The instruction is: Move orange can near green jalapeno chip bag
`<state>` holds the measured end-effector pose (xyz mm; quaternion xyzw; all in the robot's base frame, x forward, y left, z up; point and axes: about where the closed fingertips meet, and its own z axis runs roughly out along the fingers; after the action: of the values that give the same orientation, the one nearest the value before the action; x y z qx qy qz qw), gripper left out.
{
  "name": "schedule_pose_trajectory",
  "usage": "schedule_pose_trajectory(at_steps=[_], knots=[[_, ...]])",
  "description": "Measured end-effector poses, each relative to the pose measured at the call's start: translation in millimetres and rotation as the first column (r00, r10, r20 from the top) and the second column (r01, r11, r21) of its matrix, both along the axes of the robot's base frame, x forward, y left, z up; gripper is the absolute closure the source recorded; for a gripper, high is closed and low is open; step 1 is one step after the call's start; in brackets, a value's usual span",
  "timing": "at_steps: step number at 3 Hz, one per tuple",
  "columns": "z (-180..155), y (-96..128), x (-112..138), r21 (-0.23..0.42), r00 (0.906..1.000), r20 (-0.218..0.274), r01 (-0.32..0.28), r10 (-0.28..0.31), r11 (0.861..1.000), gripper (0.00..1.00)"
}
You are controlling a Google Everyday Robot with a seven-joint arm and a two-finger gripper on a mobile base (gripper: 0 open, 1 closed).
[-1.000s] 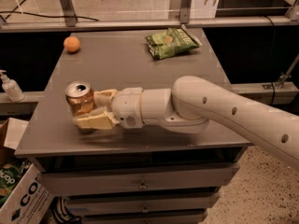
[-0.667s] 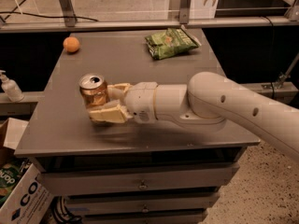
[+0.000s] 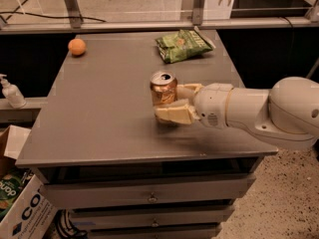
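The orange can, orange-gold with a silver top and pull tab, stands upright between my fingers, a little above the grey table near its middle. My gripper is shut on the can, with the white arm reaching in from the right. The green jalapeno chip bag lies flat at the table's far right, behind the can and apart from it.
A small round orange fruit sits at the table's far left. A soap dispenser stands on a ledge to the left. Cardboard boxes stand on the floor at lower left. Drawers run under the tabletop.
My gripper has carried the can to the right and toward the back of the table, from the front left to near the middle, closer to the chip bag.
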<state>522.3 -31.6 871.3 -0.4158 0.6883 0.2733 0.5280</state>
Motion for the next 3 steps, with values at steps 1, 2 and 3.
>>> schedule_pose_trajectory(at_steps=[1,2,3], knots=[[0,0,0,0.0,1.0,0.0,0.0,0.0,1.0,1.0],[3,2,8,0.009,0.9998,0.016,0.006,-0.007,1.0,1.0],[19,-14,45,0.024,0.9937,0.084,0.073,-0.074,0.997,1.0]])
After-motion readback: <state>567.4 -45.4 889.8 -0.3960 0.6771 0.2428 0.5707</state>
